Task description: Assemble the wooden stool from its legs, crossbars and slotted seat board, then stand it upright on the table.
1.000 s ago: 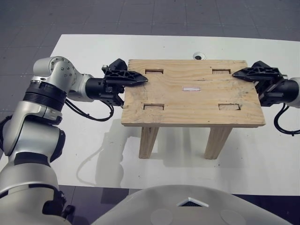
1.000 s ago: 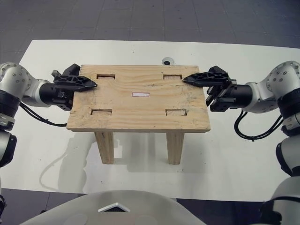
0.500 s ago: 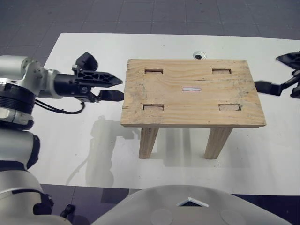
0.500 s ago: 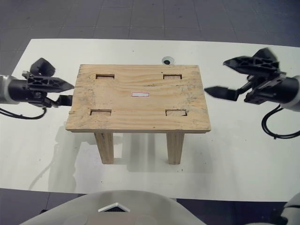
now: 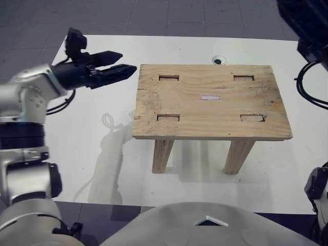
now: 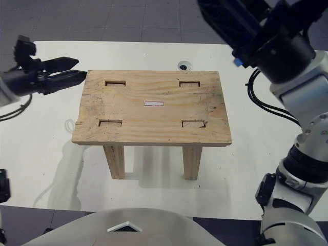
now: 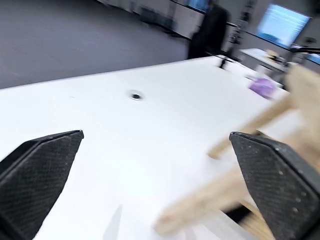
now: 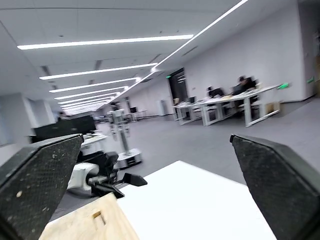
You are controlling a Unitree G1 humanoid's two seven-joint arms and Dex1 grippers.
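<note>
Hovering parted and empty, the left end effector (image 5: 120, 62) sits just beside the stool (image 5: 210, 110), off its far left corner. The right end effector (image 8: 156, 137), spread wide and empty, is raised high on the right. The stool stands upright on the white worktop (image 5: 287, 169). It is probably rigid and fairly weighty, best held at the short edges of the seat board (image 5: 205, 82).
</note>
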